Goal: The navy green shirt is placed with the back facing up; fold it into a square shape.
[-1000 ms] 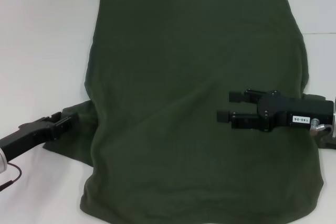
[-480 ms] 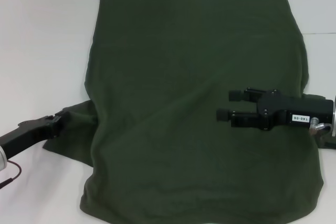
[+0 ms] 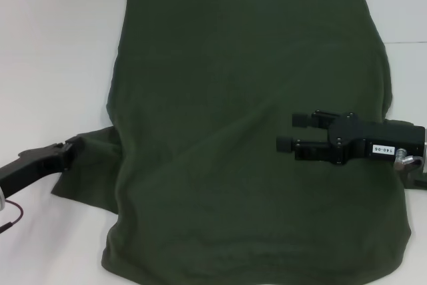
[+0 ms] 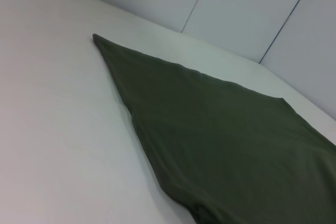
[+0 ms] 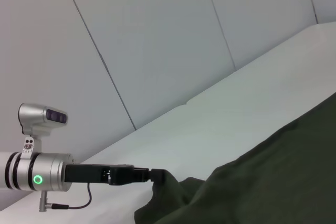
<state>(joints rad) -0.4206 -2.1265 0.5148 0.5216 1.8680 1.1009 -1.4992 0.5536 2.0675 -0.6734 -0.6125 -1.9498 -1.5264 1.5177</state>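
The navy green shirt lies spread flat on the white table, plain side up. Its left sleeve sticks out at the lower left. My left gripper is at that sleeve's edge, shut on the cloth. The right wrist view shows the left gripper pinching the sleeve and lifting it a little. My right gripper is open and empty, hovering over the shirt's right half, fingers pointing left. The left wrist view shows only the shirt stretching away over the table.
The white table runs bare on the left and behind the shirt. Grey wall panels stand beyond the table. The shirt's shoulder end reaches the picture's bottom edge in the head view.
My left gripper has drawn back to the left with the sleeve edge, pulling the sleeve slightly outward. The right gripper has barely moved.
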